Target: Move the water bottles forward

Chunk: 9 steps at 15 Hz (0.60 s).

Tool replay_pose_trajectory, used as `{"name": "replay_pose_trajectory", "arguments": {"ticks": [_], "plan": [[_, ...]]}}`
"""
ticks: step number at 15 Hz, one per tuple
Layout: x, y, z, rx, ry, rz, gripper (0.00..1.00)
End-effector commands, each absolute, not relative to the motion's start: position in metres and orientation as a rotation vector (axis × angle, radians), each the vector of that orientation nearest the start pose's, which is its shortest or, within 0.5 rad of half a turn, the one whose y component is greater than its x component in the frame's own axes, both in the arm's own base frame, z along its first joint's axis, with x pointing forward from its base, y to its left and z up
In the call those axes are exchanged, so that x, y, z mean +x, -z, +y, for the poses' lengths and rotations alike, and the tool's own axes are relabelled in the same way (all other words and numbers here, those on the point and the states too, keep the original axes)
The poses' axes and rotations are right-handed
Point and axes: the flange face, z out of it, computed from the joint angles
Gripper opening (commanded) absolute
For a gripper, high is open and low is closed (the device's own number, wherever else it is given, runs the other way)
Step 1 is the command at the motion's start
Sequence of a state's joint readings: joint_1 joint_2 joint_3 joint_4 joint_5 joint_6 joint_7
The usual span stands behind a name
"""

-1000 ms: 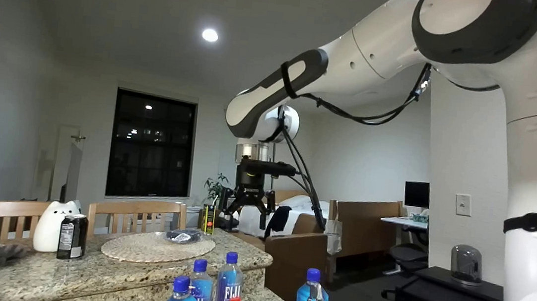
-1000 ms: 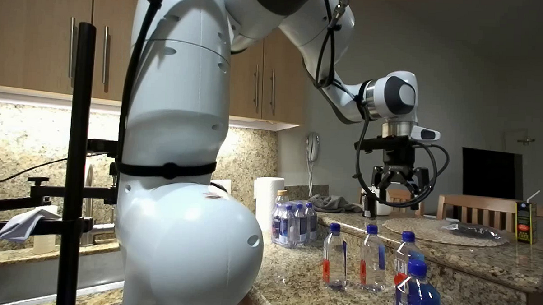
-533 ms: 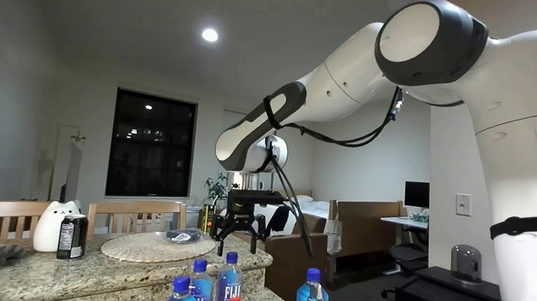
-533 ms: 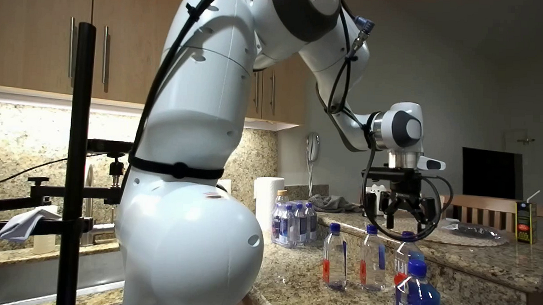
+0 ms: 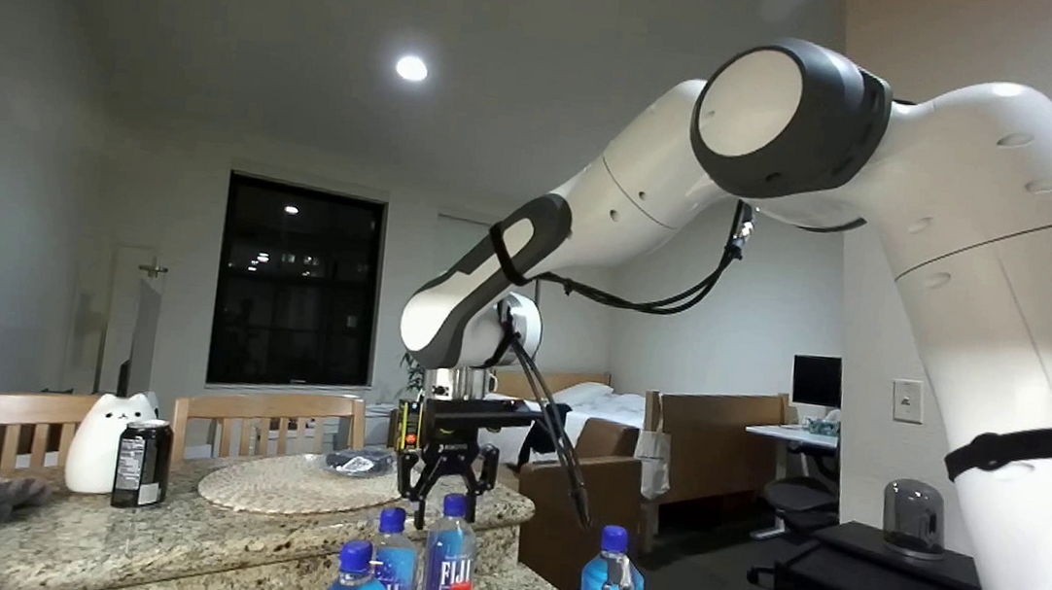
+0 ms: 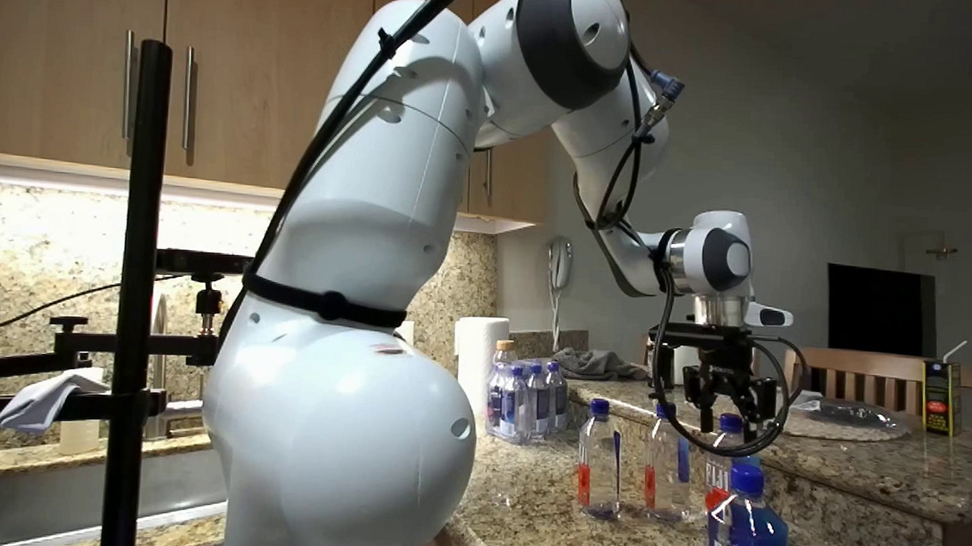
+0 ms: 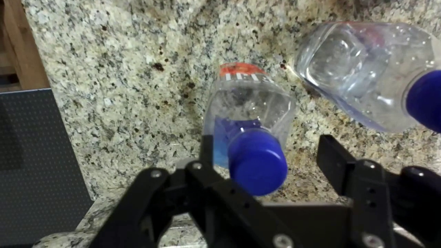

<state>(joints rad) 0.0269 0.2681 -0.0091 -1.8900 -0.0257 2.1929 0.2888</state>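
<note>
Water bottles [image 6: 601,463] are seen upright on the lower counter [image 6: 526,509]. In the wrist view, one blue cap [image 7: 257,162] is framed by the gripper [image 7: 266,141], spread apart with nothing held. Whether any was advanced cannot be told; this one's move seemingly remains.

Dark window [image 5: 295,310] in pale wall [image 5: 160,198]; round ceiling light [image 5: 411,68] lit. Wooden chairs [image 5: 270,400] beyond worktop [image 5: 119,536]. Wood cabinets [image 6: 258,71] over speckled backsplash [image 6: 42,245].

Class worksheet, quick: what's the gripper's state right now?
Gripper: open, holding nothing; a blue-capped water bottle shows between its jaws in the wrist view.
</note>
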Motion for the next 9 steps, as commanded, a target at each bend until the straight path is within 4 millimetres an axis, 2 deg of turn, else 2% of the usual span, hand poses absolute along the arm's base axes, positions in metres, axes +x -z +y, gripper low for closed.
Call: {"name": "replay_pose_trajectory", "arguments": {"ticks": [1, 6, 7, 9], "plan": [[0.621, -0.375, 0.011, -3.17, 0.107, 0.464, 0.47], [0.616, -0.382, 0.002, -3.19, 0.102, 0.555, 0.16], [0.614, -0.383, 0.0, -3.195, 0.094, 0.565, 0.13], [0.607, -0.386, -0.002, -3.201, 0.063, 0.568, 0.14]]}}
